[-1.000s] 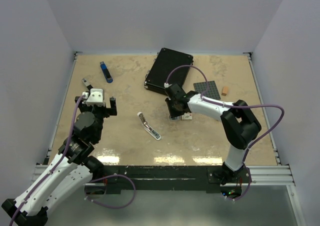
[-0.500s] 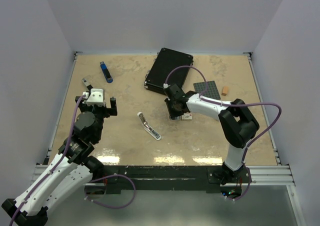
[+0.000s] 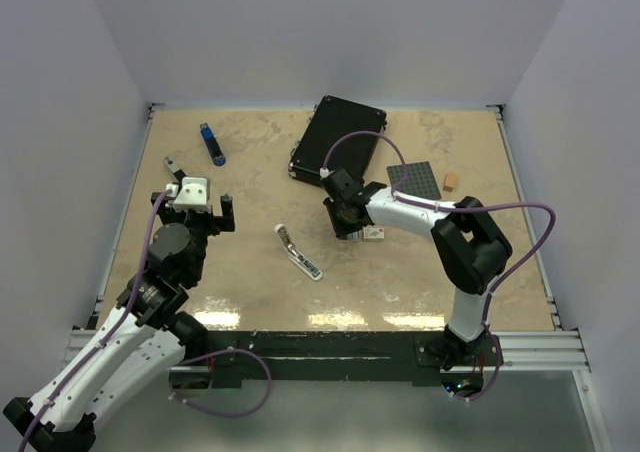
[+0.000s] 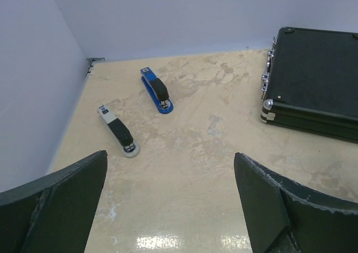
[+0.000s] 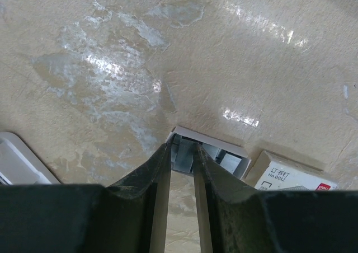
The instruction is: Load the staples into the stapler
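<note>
Pickup step: right tool [image 5: 182,152] is part open over a strip of the staples [image 5: 221,155], boxed mid-frame on the bench [image 5: 84,40], left tool [image 4: 168,197] is hanging spread lower left; next move is calling for a pinch, then a level lift toward the open stapler [image 3: 298,253].

You can read "订书钉" and "No.0012" printed in grey on the white staples box [image 5: 288,173]; no other markings are legible to you

You're working in a robotics lab cell: plain white walls [image 3: 330,32] box in the beige marbled bench [image 3: 250,287] on three sides, and an aluminium rail [image 3: 540,347] along its near edge carries the left arm [image 3: 110,357] and right arm [image 3: 470,257].
</note>
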